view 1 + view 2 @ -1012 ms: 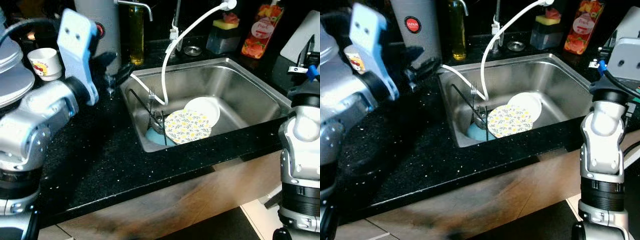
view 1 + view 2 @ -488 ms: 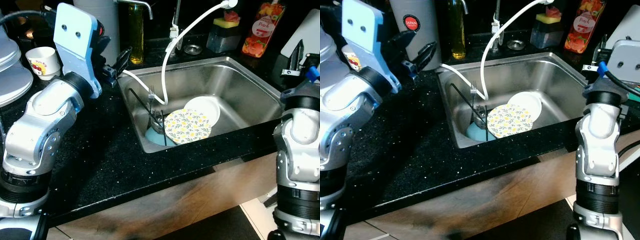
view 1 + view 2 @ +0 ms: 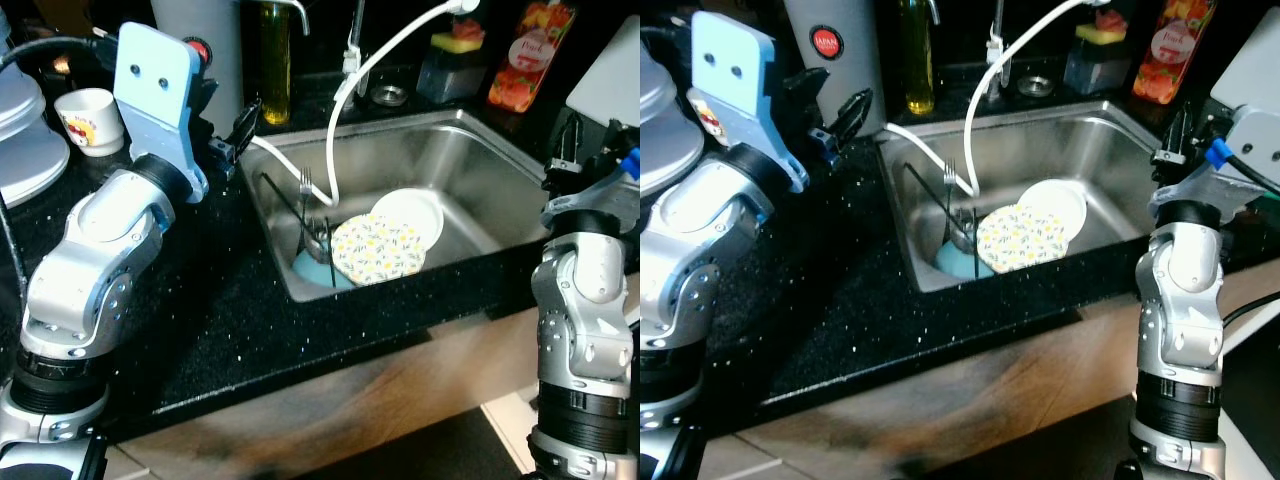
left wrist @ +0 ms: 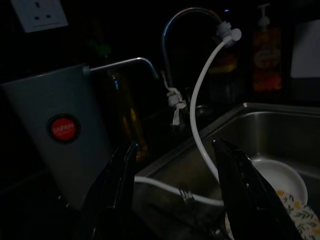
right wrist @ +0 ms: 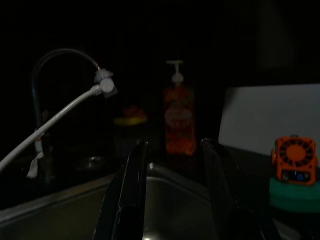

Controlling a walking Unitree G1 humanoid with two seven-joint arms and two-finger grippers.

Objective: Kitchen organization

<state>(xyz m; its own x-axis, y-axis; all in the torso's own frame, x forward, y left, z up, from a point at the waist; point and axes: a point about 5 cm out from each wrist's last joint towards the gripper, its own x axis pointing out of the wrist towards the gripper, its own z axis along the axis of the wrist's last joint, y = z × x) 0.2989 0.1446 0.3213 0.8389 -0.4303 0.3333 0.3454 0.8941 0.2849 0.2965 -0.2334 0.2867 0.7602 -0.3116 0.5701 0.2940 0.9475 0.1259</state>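
Floral plate [image 3: 378, 248] lies in sink [image 3: 470, 160], between both end effectors.

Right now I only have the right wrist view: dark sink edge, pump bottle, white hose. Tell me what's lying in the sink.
Observer: A floral plate leans over a plain white plate, with a light blue dish beside them.
Operator: Report any cutlery.
Observer: A fork stands tines-up, next to dark utensils at the blue dish.
Operator: Give me the left gripper's position.
Observer: The left gripper hangs open over the black counter, at the sink's far-left corner, by the grey canister.
Operator: And mine?
Observer: The right gripper is open at the sink's right edge.
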